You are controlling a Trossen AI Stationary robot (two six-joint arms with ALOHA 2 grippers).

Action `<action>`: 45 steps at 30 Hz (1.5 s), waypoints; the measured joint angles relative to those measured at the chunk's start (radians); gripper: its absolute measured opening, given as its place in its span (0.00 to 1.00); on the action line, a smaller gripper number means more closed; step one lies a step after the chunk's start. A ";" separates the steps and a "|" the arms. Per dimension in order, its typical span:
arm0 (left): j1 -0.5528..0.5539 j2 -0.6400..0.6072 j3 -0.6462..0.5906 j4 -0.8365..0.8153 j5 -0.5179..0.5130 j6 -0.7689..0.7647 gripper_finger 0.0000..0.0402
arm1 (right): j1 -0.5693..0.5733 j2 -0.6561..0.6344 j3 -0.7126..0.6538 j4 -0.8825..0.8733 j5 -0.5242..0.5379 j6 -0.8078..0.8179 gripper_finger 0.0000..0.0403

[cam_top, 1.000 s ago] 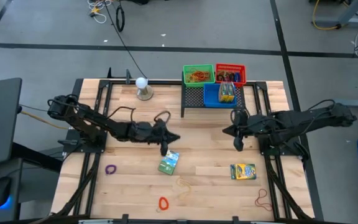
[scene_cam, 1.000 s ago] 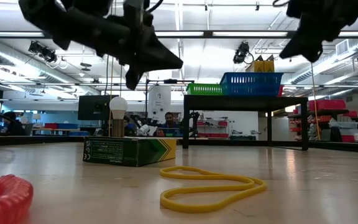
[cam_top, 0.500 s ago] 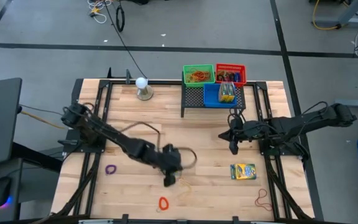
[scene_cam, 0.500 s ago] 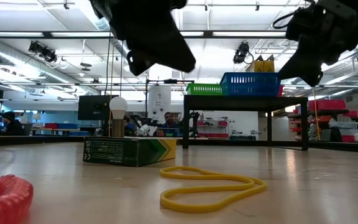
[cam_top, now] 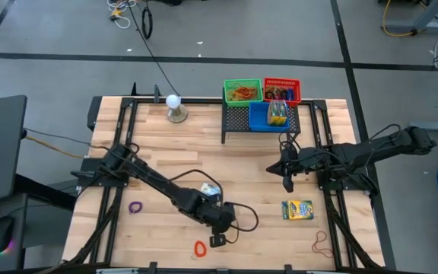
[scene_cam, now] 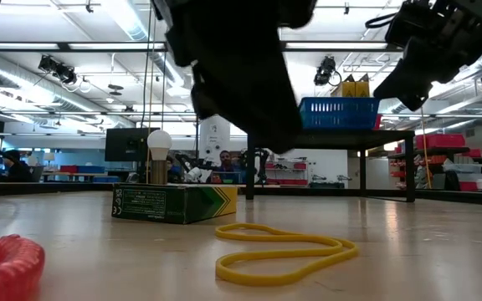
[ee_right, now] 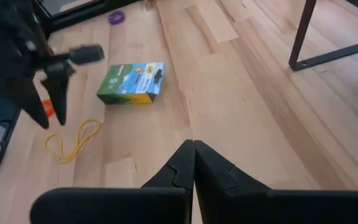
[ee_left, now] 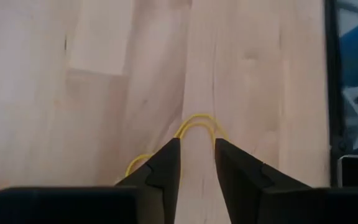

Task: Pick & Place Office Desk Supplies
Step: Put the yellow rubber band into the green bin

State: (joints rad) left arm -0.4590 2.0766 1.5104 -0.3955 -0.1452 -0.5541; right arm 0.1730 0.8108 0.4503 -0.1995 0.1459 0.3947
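Left gripper (ee_left: 196, 163): I hover it over the yellow band (ee_left: 194, 124) near the table's front edge, fingers slightly parted, grasping nothing.
Right gripper (ee_right: 194, 163): I hold it clenched and empty above the table in front of the rack (cam_top: 238, 119).
Done: the green bin (cam_top: 242, 92), red bin (cam_top: 282, 90) and blue bin (cam_top: 272, 114) at the rack already hold items.
Left: the yellow band, a green box (ee_right: 131, 83) just behind my left gripper, a yellow box (cam_top: 297, 209), a purple loop (cam_top: 134, 206), a red loop (cam_top: 199, 248) and a tan band (cam_top: 324, 243) lie on the wood.
Progress: I judge it partway, six pieces to go.
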 joint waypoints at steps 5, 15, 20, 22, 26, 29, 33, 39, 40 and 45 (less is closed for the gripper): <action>0.000 0.035 0.014 -0.007 0.008 0.008 0.28 | 0.000 0.000 0.000 0.018 0.000 0.000 0.03; 0.007 0.055 0.013 0.016 -0.018 0.146 0.28 | 0.000 0.000 0.000 0.016 -0.002 -0.015 0.03; 0.018 0.093 0.013 0.030 -0.007 0.150 0.28 | 0.000 0.000 0.000 0.013 -0.007 -0.018 0.03; 0.022 0.108 0.014 0.037 -0.002 0.150 0.28 | 0.000 0.000 0.000 0.013 -0.010 -0.019 0.03; 0.022 0.109 0.015 0.053 0.016 0.179 0.28 | 0.000 0.000 0.000 0.014 -0.012 -0.030 0.03; 0.019 0.109 0.015 0.047 0.021 0.215 0.28 | 0.000 0.000 0.000 0.015 -0.012 -0.042 0.03; 0.018 0.117 0.016 0.057 0.036 0.220 0.28 | 0.000 0.000 0.000 0.015 -0.012 -0.053 0.03; 0.018 0.141 0.016 0.081 0.016 0.243 0.28 | 0.000 0.000 0.000 0.015 -0.012 -0.082 0.03; 0.018 0.142 0.016 0.081 0.015 0.249 0.28 | 0.000 0.000 0.000 0.015 -0.012 -0.089 0.03; 0.018 0.147 0.017 0.081 0.012 0.247 0.24 | 0.000 0.000 0.000 0.010 -0.012 -0.113 0.03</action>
State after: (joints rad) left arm -0.4412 2.2234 1.5272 -0.3141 -0.1333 -0.3068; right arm 0.1728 0.8112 0.4503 -0.1898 0.1343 0.2819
